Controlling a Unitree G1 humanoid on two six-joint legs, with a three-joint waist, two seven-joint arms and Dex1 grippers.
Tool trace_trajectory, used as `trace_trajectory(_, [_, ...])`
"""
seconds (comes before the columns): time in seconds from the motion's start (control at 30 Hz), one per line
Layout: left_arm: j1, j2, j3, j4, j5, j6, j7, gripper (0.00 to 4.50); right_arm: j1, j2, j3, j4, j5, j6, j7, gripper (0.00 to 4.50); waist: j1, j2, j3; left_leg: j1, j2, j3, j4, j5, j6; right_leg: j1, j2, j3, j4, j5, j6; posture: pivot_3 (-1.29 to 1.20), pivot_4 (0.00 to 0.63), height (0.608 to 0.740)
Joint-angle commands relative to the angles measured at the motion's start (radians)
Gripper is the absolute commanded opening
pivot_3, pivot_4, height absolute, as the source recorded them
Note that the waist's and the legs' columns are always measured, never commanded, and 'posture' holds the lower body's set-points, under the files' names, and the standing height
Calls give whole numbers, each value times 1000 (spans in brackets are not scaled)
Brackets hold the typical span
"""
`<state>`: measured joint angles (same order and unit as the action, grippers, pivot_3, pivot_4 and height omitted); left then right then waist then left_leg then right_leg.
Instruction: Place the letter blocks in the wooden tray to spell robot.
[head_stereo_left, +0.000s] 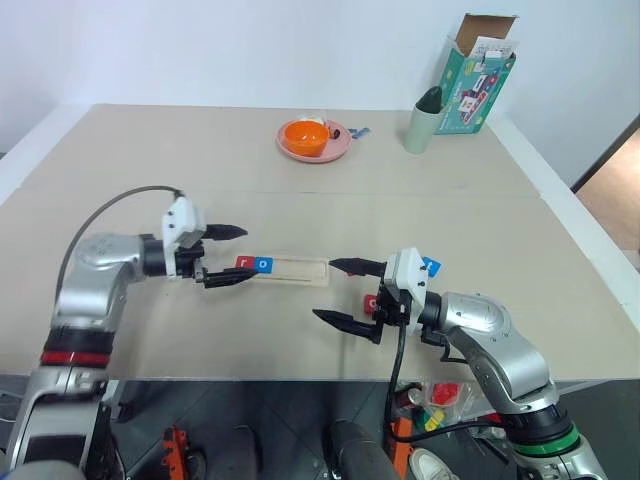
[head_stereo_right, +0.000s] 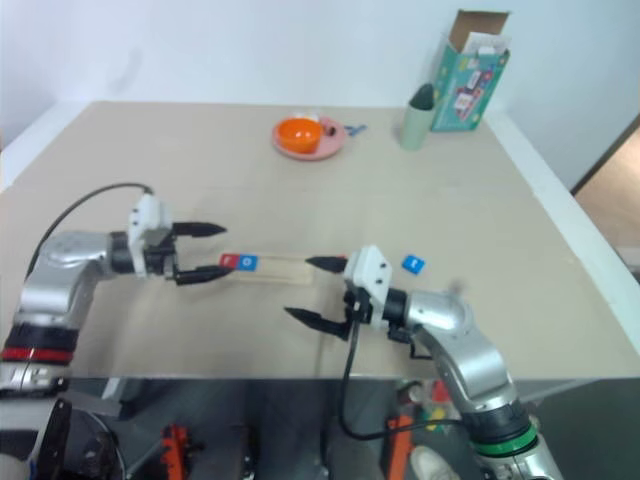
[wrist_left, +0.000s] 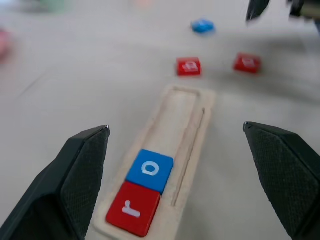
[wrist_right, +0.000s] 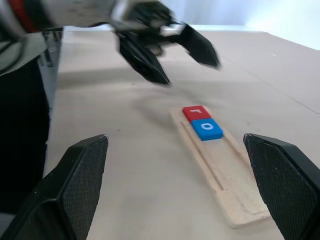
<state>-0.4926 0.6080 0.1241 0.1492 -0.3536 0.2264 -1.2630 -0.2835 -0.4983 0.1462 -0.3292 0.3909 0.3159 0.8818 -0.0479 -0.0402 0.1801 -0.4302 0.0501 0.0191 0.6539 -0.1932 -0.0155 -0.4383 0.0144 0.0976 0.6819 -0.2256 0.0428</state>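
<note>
Wooden tray (head_stereo_left: 290, 269): r, o seated at left end. Loose red blocks (wrist_left: 188, 66) beyond far end, nearest right pincer (head_stereo_left: 348, 294); both pincers released, left pincer (head_stereo_left: 228, 256) included.

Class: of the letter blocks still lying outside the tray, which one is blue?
The lone blue block on the table beyond the right end effector. The other two loose blocks are red.

Wooden tray (head_stereo_left: 288, 269) at mid tabletop (head_stereo_left: 150, 160), with r block (head_stereo_left: 244, 263) and o block (head_stereo_left: 263, 265) side by side in its left end. Left end effector (head_stereo_left: 228, 255) at that end, right end effector (head_stereo_left: 352, 294) off the opposite end. Plate (head_stereo_left: 300, 151), cup (head_stereo_left: 422, 128) and box (head_stereo_left: 478, 72) along the far edge.
</note>
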Motion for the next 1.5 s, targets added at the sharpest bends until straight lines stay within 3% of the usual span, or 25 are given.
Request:
trace_trajectory(0.03, [122, -12, 73, -186, -83, 30, 85, 4437, -16, 9, -40, -19, 22, 12, -29, 4500, 0, 0, 0, 0, 0, 1, 0, 0, 0, 0, 0, 1, 0, 0, 0, 0, 150, 740])
trace_trajectory(0.3, [446, -40, 62, -502, -165, 96, 206, 4437, -46, 57, -74, -3, -12, 100, -202, 4500, -1, 0, 0, 3, 0, 5, 0, 0, -1, 1, -2, 2, 0, -2, -5, 0, 150, 740])
trace_trajectory(0.73, [452, -31, 3, -535, -153, 70, 282, 4437, -129, 187, -61, 101, -140, 250, -474, 4500, -3, 0, 0, 5, 0, 8, -1, 4, -1, 0, -2, 4, -1, 0, -9, 0, 150, 740])
trace_trajectory(1.03, [423, -29, -36, -546, -140, 59, 295, 4437, -119, 224, -53, 94, -190, 354, -577, 4500, -3, 0, 0, 3, 1, 8, -5, 3, -1, -2, -1, 4, -1, 0, -8, 0, 150, 740])
trace_trajectory(1.17, [420, -29, -52, -545, -135, 52, 305, 4437, -109, 231, -53, 72, -190, 374, -585, 4500, -3, 0, 0, 4, 1, 8, -5, 3, -1, -2, -1, 4, -1, 0, -8, 0, 150, 740])
trace_trajectory(1.37, [409, -20, -57, -537, -141, 48, 291, 4437, -158, 69, -111, 97, -111, 367, -380, 4500, -3, 0, 0, 3, 0, 9, -5, 3, -1, -1, -2, 5, -3, 0, -8, 0, 150, 740])
trace_trajectory(1.5, [405, -15, -69, -526, -132, 32, 279, 4437, -193, 55, -100, 112, -119, 435, -403, 4500, -6, 0, 0, 3, 0, 9, -5, 3, -1, -2, -2, 5, -4, 0, -8, 0, 150, 740])
